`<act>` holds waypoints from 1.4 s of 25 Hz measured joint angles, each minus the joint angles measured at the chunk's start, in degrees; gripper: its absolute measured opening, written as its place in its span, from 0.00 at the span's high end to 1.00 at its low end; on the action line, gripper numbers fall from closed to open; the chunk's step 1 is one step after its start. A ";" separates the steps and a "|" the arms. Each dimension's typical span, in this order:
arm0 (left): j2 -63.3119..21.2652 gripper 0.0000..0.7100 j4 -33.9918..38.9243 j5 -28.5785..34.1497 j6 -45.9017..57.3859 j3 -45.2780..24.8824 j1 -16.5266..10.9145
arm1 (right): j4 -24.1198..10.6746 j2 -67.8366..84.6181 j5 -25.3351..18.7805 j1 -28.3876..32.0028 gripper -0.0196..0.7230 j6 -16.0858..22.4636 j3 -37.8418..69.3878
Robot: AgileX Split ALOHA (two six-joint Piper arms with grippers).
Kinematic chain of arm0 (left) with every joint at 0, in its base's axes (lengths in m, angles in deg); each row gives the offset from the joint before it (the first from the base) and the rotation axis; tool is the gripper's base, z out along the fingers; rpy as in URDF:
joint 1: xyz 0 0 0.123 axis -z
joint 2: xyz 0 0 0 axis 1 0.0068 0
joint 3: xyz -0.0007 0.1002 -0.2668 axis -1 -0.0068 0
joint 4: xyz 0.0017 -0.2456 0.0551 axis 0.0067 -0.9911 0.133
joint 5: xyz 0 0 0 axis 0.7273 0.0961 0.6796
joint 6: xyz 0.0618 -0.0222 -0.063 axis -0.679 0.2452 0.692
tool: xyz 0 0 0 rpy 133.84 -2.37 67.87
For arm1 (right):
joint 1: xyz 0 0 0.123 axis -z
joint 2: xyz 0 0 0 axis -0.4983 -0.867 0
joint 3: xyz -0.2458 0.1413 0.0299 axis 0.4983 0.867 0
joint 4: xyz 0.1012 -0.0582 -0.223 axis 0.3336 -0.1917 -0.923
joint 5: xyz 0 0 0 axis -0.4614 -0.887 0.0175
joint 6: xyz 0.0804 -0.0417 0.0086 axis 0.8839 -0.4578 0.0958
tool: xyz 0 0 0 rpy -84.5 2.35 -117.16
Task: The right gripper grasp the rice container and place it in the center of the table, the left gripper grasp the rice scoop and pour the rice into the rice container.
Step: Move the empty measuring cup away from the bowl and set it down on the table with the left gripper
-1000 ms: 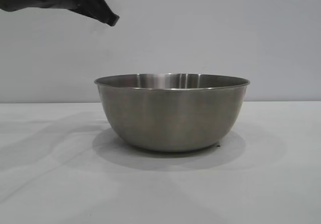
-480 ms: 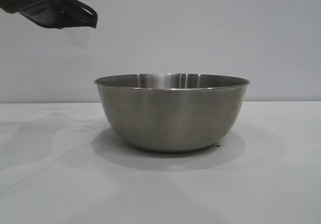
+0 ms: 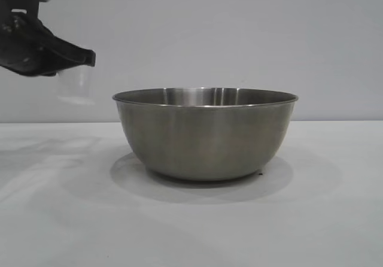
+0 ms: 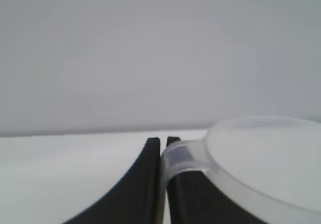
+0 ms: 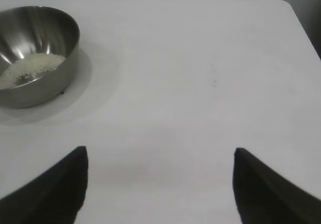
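Lowered rice scoop (image 3: 75, 86) empty; rice (image 5: 29, 68) lies in rice container (image 3: 205, 133).

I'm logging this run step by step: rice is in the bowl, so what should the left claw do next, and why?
Probably lower the rice scoop to the table, left of the rice container, and let go. The rice already lies in the container, the scoop looks empty, and the left claw holds it by the handle, in the air and clear of the rim.

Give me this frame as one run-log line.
left gripper: shut on rice scoop, beside rice container | rice: in container | right gripper: open, empty, parked
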 joint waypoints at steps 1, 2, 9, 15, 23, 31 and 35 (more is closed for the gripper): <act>0.91 1.00 0.22 -0.97 1.06 -0.86 0.00 | 0.00 0.00 0.00 0.00 0.24 0.00 0.00; 1.82 1.00 0.21 -1.13 1.54 -1.36 0.00 | 0.00 0.00 0.00 0.00 0.24 0.00 0.00; 5.32 1.00 2.68 -1.32 4.35 -3.24 0.00 | 0.00 0.00 0.00 0.00 0.24 0.00 0.00; 5.72 1.00 3.06 -1.40 4.35 -3.26 0.00 | 0.00 0.00 0.00 0.00 0.24 0.00 0.00; 5.72 0.57 3.92 -1.40 4.57 -6.39 0.00 | 0.00 0.00 0.00 0.00 0.24 0.00 0.00; 1.97 0.53 7.94 -1.40 8.61 -14.57 -0.02 | 0.00 0.00 0.00 0.00 0.24 0.00 0.00; -2.12 0.53 12.12 -1.49 10.32 -19.82 -0.02 | 0.00 0.00 0.00 0.00 0.24 0.00 0.00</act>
